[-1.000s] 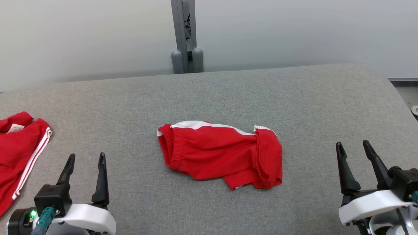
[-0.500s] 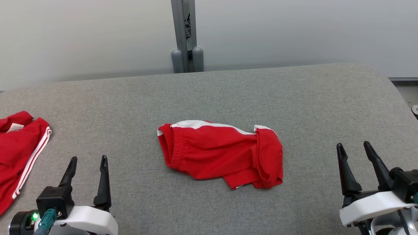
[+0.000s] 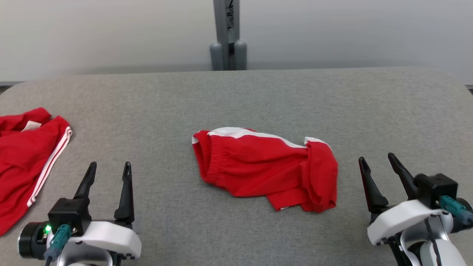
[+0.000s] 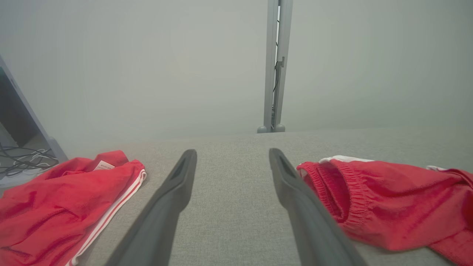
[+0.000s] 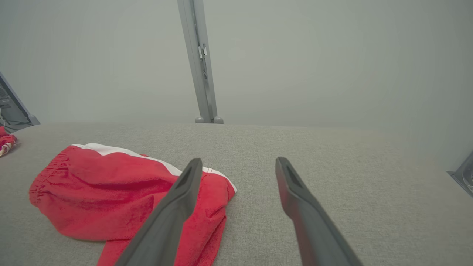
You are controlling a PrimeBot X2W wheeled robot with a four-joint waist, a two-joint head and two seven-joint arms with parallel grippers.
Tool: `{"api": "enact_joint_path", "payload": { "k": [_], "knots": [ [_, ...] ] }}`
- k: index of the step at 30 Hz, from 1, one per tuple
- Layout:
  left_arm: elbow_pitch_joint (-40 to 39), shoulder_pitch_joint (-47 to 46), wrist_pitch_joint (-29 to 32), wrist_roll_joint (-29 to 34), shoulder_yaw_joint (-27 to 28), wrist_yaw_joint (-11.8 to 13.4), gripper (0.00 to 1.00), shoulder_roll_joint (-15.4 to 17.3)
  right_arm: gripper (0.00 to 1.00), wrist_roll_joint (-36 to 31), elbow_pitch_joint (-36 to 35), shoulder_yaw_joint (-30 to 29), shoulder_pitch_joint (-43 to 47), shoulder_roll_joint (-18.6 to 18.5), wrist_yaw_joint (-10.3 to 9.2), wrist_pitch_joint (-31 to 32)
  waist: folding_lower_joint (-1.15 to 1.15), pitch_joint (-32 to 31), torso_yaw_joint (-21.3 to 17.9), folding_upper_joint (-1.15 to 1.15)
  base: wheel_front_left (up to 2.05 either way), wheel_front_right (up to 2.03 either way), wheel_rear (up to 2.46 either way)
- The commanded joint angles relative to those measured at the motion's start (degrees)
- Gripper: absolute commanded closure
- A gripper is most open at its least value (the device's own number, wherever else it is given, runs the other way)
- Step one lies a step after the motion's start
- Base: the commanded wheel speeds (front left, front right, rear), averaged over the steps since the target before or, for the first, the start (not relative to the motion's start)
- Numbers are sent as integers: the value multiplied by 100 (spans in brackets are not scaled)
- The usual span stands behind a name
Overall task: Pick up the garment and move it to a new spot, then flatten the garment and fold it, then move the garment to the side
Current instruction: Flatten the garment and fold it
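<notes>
Garment (image 3: 266,168) untouched so far: by the look of it, every step of the task is still ahead.

Nearest the robot, the left gripper (image 3: 109,165) hovers over the bare cloth of the grey padded table (image 3: 236,96), its two dark fingers spread wide with nothing between them. The right gripper (image 3: 376,157) stands likewise at the other side, jaws wide apart and empty. Neither touches any fabric.

Between and a little beyond them lies the garment, a pair of red shorts with a white side stripe, bunched near the middle of the table. Its elastic waistband points toward the robot's left, and its leg end is doubled over on itself toward the right, near the right gripper's fingers but apart from them.

At the left edge lies a second red garment (image 3: 26,159) with white stripes, spread loosely. Whether it was set aside on purpose I cannot tell.

Farther back the table ends at a grey post (image 3: 228,37) and a pale wall (image 3: 111,29).

What is left: pick up, relocate, flatten, fold, move aside.
</notes>
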Motion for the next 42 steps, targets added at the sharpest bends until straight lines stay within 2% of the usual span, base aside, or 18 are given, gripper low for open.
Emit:
{"api": "enact_joint_path", "payload": {
  "k": [1, 2, 9, 17, 22, 26, 27, 28, 29, 30, 31, 32, 33, 37, 42],
  "knots": [
    [2, -143, -39, 48, -21, -49, 0, -19, 0, -87, 152, 49, -182, -29, 11, 45, 0, 148, 192, 0, 0, 0, 0],
    [33, -249, -65, 53, -70, -97, 0, -52, 0, -123, 371, 130, -367, -28, 11, 60, 0, 257, 352, 0, 0, 0, 0],
    [207, -585, -186, 10, -198, -290, 0, -209, 0, -145, 1342, 399, -1193, -200, 11, 77, 0, 690, 841, 0, 0, 0, 0],
    [543, -860, -419, -38, -271, -439, 0, -377, 0, -67, 2509, 665, -2107, -471, 10, 600, 0, 987, 1064, 0, 0, 0, 0],
    [686, -973, -531, -51, -277, -466, 0, -434, 0, 48, 2659, 717, -2220, -660, 7, 1118, 0, 1086, 1032, 0, 0, 0, 0],
    [784, -1002, -589, -52, -286, -493, 0, -451, 0, 112, 2458, 640, -2090, -763, 6, 1339, 0, 1125, 942, 0, 0, 0, 0],
    [796, -1023, -610, -57, -284, -490, 0, -455, 9, 140, 2363, 625, -2055, -762, 6, 1359, 0, 1133, 916, 0, 0, 0, 0],
    [804, -1044, -625, -59, -276, -494, 0, -455, 9, 160, 2267, 604, -2023, -763, 6, 1397, 0, 1148, 885, 0, 0, 0, 0],
    [820, -1065, -629, -56, -276, -495, 0, -455, 58, 174, 2196, 576, -1971, -772, 6, 1429, 0, 1154, 861, 0, 0, 0, 0],
    [830, -1082, -632, -57, -274, -501, 0, -454, 71, 208, 2098, 543, -1915, -762, 6, 1450, 0, 1161, 834, 0, 0, 0, 0],
    [836, -1095, -646, -61, -272, -507, 0, -455, 91, 221, 2005, 496, -1855, -760, 6, 1483, 0, 1168, 812, 0, 0, 0, 0],
    [836, -1095, -646, -61, -272, -507, 0, -455, 91, 221, 2005, 496, -1855, -760, 6, 1483, 0, 1168, 812, 0, 0, 0, 0],
    [845, -1093, -657, -66, -270, -514, 0, -453, 100, 245, 1922, 445, -1779, -750, 6, 1519, 0, 1168, 790, 0, 0, 0, 0],
    [863, -1111, -682, -87, -257, -530, 0, -439, 100, 358, 1592, 266, -1467, -683, 6, 1587, 0, 1183, 706, 0, 0, 0, 0],
    [887, -1161, -680, -79, -271, -531, 0, -408, 100, 378, 1288, -244, -1148, -491, 7, 1348, 0, 1175, 633, 0, 0, 0, 0]
  ]
}}
